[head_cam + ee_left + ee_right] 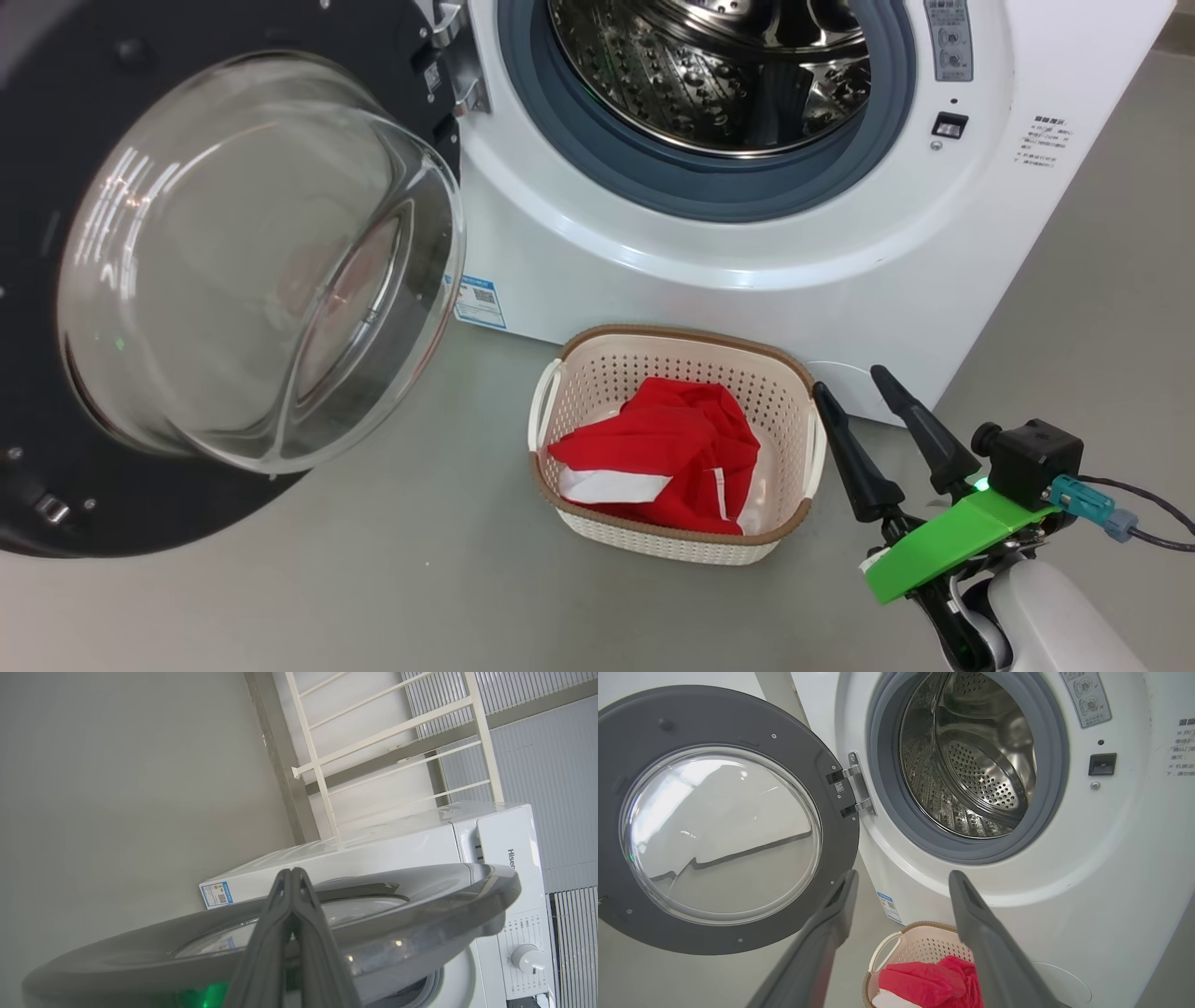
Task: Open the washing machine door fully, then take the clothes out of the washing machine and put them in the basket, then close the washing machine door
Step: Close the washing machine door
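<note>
Right tool (849,379) spread, door (233,271) cropped, clothes (672,448) half-hidden

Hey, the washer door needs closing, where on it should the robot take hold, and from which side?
Probably the free edge of the washing machine door, on its black ring opposite the hinge, coming from the outer face. The glass bowl bulges too wide and smooth to grip, while the rim gives an edge to push. The shut left gripper sits at that outer side.
</note>
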Motion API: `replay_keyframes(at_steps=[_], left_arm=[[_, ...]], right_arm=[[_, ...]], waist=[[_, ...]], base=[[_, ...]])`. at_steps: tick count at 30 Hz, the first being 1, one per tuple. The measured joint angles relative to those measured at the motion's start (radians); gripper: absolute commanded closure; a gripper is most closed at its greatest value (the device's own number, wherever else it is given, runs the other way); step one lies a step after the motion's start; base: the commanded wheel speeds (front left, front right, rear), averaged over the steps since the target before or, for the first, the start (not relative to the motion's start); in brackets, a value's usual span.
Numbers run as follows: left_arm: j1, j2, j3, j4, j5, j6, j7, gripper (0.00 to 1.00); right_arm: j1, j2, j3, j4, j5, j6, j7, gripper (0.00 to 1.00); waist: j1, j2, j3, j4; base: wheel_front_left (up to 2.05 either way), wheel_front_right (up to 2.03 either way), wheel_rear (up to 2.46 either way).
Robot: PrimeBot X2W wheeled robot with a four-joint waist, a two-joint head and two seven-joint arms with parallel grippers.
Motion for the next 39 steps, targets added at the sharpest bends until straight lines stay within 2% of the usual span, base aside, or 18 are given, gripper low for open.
replay_keyframes(at_steps=[20, 34, 39], left_arm=[[0.11, -0.014, -0.035, -0.186, -0.06, 0.002, 0.185, 1.0], [0.19, -0.061, -0.059, -0.372, -0.12, 0.065, 0.289, 1.0], [0.205, -0.083, -0.061, -0.427, -0.139, 0.074, 0.306, 1.0]], right_arm=[[0.005, 0.003, 0.002, 0.001, 0.0, 0.0, 0.0, 0.0], [0.01, 0.006, -0.001, 0.0, 0.0, 0.0, 0.0, 0.0], [0.016, 0.007, -0.002, 0.0, 0.0, 0.0, 0.0, 0.0]], waist=[[0.0, 0.0, -0.03, 0.007], [0.0, 0.0, -0.027, 0.006], [0.0, 0.0, -0.022, 0.004]], base=[[0.0, 0.0, 0.0], [0.0, 0.0, 0.0], [0.0, 0.0, 0.0]])
